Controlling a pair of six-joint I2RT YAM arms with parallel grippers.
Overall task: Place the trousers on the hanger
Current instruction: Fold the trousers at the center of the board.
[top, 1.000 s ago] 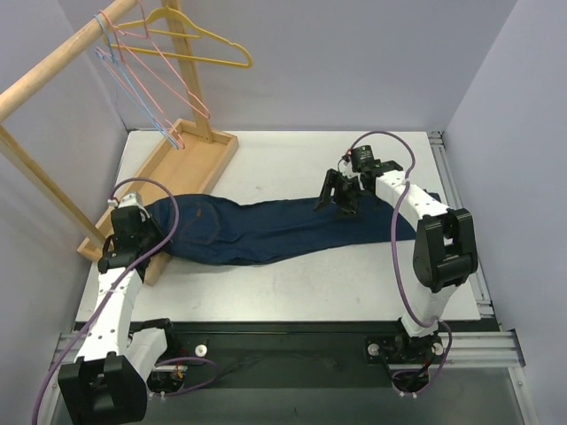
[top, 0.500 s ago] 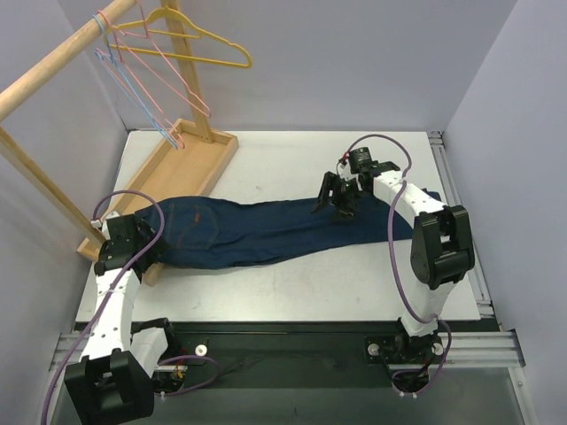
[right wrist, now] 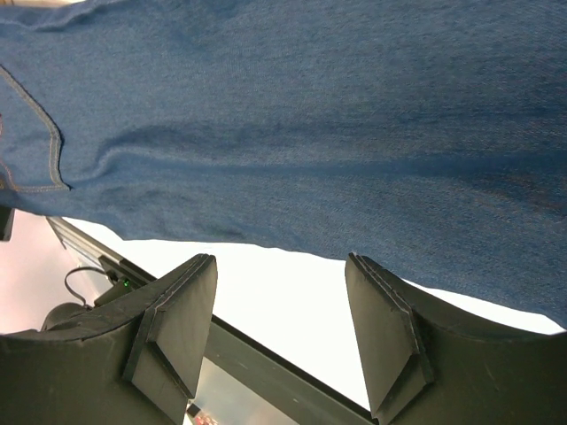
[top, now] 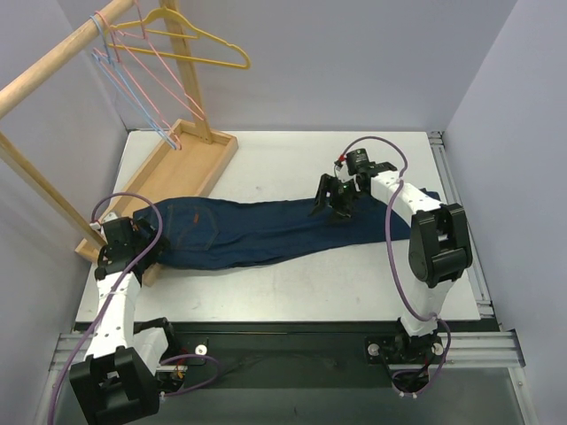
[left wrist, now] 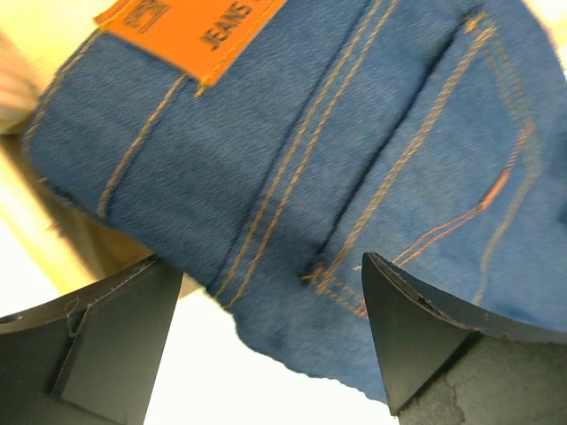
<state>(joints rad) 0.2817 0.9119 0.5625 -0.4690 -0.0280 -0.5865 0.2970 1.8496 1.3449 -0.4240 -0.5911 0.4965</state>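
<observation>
Left end effector [left wrist: 266,297] gapes empty over the waistband [left wrist: 151,115], right end effector [right wrist: 279,297] sits jaws-apart above the legs [right wrist: 310,115], trousers [top: 266,230] flat across the worktop [top: 292,283], so spreading looks done and grabbing the trousers at the waistband comes next.

Bright, even, diffuse light from above; only a thin soft shadow along the near edge of the trousers [top: 266,232]. Table [top: 292,168] beside the trousers clips to near white in both wrist views. Stitching on the trousers sharp in left wrist; right wrist looks slightly soft, maybe focus.
</observation>
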